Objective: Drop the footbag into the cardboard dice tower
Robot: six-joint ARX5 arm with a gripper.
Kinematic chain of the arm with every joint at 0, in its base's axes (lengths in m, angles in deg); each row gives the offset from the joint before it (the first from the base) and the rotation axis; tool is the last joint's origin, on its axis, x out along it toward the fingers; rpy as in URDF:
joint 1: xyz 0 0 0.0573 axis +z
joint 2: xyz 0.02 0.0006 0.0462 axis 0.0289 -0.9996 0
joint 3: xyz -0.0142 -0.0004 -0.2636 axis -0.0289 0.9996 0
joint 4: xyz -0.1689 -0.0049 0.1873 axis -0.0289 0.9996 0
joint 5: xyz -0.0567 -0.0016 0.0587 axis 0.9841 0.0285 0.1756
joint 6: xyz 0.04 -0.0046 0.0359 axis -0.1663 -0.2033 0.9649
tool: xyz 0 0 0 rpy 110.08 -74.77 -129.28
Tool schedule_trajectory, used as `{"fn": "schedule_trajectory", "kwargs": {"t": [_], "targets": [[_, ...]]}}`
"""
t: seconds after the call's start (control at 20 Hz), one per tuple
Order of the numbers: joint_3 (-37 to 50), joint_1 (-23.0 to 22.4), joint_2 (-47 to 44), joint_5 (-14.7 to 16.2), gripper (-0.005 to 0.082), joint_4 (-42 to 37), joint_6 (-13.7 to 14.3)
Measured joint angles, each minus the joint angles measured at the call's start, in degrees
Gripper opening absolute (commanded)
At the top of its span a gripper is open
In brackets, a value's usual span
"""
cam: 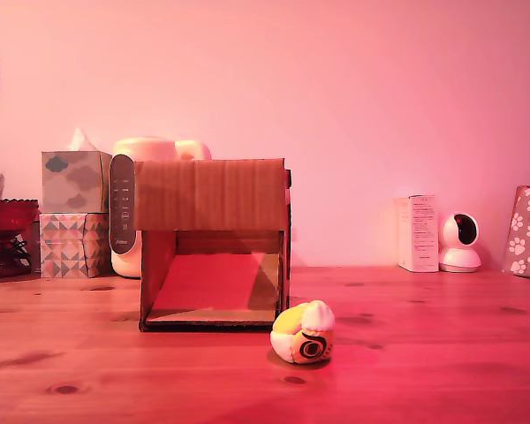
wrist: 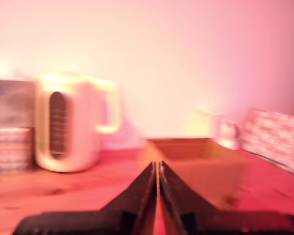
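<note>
Two views record the scene under a strong pink-red cast. On the wooden table (cam: 442, 353), grained and knotted, the cardboard dice tower (cam: 212, 243) stands upright: brown corrugated board, a solid ribbed upper front, and a wide lower opening with a smooth sloped floor inside. The footbag (cam: 304, 333), a small soft ball of stitched yellow and white panels with a black ring logo facing the camera, rests on the table just beside the tower's lower front corner, on the exterior view's right, outside the opening.

Behind the tower stands a rounded cream appliance (cam: 137, 208) with a dark oval panel, and beside it, on the exterior view's left, two stacked patterned tissue boxes (cam: 73, 215). A white upright carton (cam: 418, 233) and a small white camera (cam: 460, 242) stand side by side on the exterior view's right.

The arm is outside the exterior view. In the blurred wrist view the gripper (wrist: 158, 181) points level across the table, its dark tapered fingers (wrist: 137, 193) pressed together, nothing between them, with the tower's open top beyond.
</note>
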Motion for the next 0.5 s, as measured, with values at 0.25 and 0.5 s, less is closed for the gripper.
{"fn": "schedule_trajectory", "kwargs": {"t": [0.25, 0.5], "targets": [[0.0, -9.6, -9.6, 0.4, -0.0024, -3.8, 0.0], [0.0, -20.2, -23.4, -1.0, -0.0024, -12.9, 0.0]]}}
